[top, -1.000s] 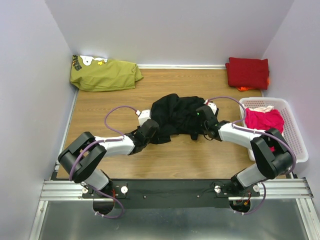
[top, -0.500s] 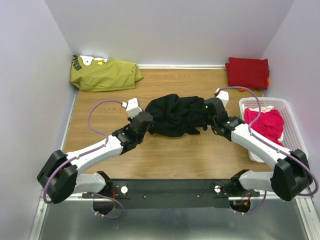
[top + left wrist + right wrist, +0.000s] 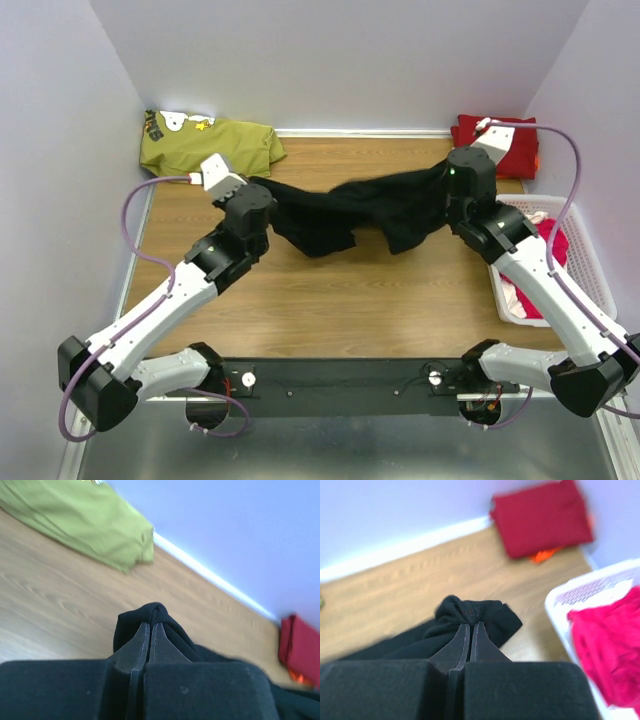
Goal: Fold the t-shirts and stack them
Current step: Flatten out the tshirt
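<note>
You see the black t-shirt [image 3: 390, 205] strung parallel to the far edge of the table [image 3: 330, 300], left gripper [image 3: 150, 626] and right gripper [image 3: 470, 625] each pinching one end.

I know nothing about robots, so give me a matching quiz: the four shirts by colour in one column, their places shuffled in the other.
1 black shirt
2 green shirt
3 red shirt
4 pink shirt

A in the basket
B far left corner
C stretched between left gripper and right gripper
D far right corner

Pairs: 1-C, 2-B, 3-D, 4-A
</note>
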`<state>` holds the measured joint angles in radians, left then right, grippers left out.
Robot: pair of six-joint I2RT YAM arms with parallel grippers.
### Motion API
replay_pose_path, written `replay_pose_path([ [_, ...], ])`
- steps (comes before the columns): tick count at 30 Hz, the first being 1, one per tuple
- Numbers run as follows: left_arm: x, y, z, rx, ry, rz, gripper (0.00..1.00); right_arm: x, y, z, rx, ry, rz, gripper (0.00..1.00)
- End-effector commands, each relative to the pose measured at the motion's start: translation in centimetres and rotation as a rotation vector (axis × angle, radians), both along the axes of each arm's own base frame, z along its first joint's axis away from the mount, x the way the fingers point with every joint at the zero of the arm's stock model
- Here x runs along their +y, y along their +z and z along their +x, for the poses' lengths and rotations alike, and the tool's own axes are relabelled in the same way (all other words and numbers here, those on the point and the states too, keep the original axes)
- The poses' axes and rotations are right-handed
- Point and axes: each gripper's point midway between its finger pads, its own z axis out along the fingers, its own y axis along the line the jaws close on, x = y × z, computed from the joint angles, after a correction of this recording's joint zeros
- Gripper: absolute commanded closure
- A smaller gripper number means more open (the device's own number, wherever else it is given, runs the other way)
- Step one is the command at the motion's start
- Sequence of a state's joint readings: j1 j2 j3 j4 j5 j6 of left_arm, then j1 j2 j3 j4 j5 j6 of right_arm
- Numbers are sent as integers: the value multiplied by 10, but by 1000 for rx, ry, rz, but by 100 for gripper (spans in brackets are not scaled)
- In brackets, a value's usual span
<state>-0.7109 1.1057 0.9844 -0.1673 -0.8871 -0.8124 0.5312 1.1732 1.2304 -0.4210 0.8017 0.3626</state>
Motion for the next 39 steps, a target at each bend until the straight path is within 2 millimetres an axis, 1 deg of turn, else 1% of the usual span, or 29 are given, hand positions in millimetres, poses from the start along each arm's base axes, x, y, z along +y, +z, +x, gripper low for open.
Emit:
replay_pose_path([
  [1,55,60,-6,-124,152,8,100,-32,58,-12,-96,-130,-68,99],
  [2,58,70,-6,-149,152,3,100,-35,73,-14,-126,-141,-54,99],
  [3,64,78,-8,-163,161,7,100,-35,79,-15,-132,-140,-58,99],
  [4,71,92,-8,-185,177,-1,100,-36,86,-16,-145,-140,-52,99],
  [6,71,110,-7,-218,159,3,100,-36,101,-16,-174,-134,-37,99],
  [7,74,125,-8,-238,158,24,100,-34,106,-15,-178,-123,-40,99],
  [8,71,139,-6,-269,135,29,100,-32,109,-13,-183,-111,-38,99],
  [9,69,143,-4,-271,129,51,100,-32,120,-14,-202,-109,-29,99],
  [10,71,162,-5,-301,135,37,100,-30,122,-10,-199,-102,-44,99],
  [11,70,169,-4,-306,126,60,100,-29,127,-10,-207,-97,-43,99],
  [12,67,173,0,-305,123,71,100,-30,137,-11,-227,-98,-34,99],
  [13,68,181,0,-317,125,68,100,-30,142,-11,-233,-94,-38,99],
  [14,68,196,-3,-344,118,64,100,-28,146,-11,-243,-83,-33,99],
  [17,68,215,-6,-385,100,68,100,-30,163,-15,-275,-75,-32,99],
  [22,73,232,-13,-405,95,121,100,-34,182,-21,-315,-64,-47,99],
  [24,77,244,-21,-426,92,116,100,-35,190,-27,-335,-43,-40,99],
  [26,80,247,-28,-433,87,115,100,-33,193,-31,-345,-10,-40,99],
  [27,86,251,-36,-447,92,105,100,-34,193,-34,-351,-2,-38,99],
  [28,89,252,-41,-453,92,93,100,-39,199,-45,-374,4,-23,99],
  [29,92,248,-45,-443,96,95,100,-38,202,-50,-389,30,-14,99],
  [30,100,252,-57,-460,100,77,100,-37,199,-53,-388,46,-11,99],
  [31,103,252,-62,-466,101,69,100,-42,206,-66,-419,57,10,99],
  [32,105,249,-66,-460,97,79,100,-42,207,-71,-428,77,18,99],
  [33,113,253,-78,-474,104,67,100,-37,208,-75,-438,122,28,99],
  [34,117,252,-82,-470,111,66,100,-36,207,-79,-444,140,41,99],
  [35,122,249,-87,-458,125,63,100,-38,209,-88,-449,155,47,99],
  [36,130,251,-97,-470,137,52,100,-37,209,-91,-450,175,50,99],
  [38,137,252,-106,-475,144,43,100,-40,209,-99,-446,183,53,99],
  [39,143,256,-115,-494,149,29,100,-41,212,-102,-450,187,54,99],
])
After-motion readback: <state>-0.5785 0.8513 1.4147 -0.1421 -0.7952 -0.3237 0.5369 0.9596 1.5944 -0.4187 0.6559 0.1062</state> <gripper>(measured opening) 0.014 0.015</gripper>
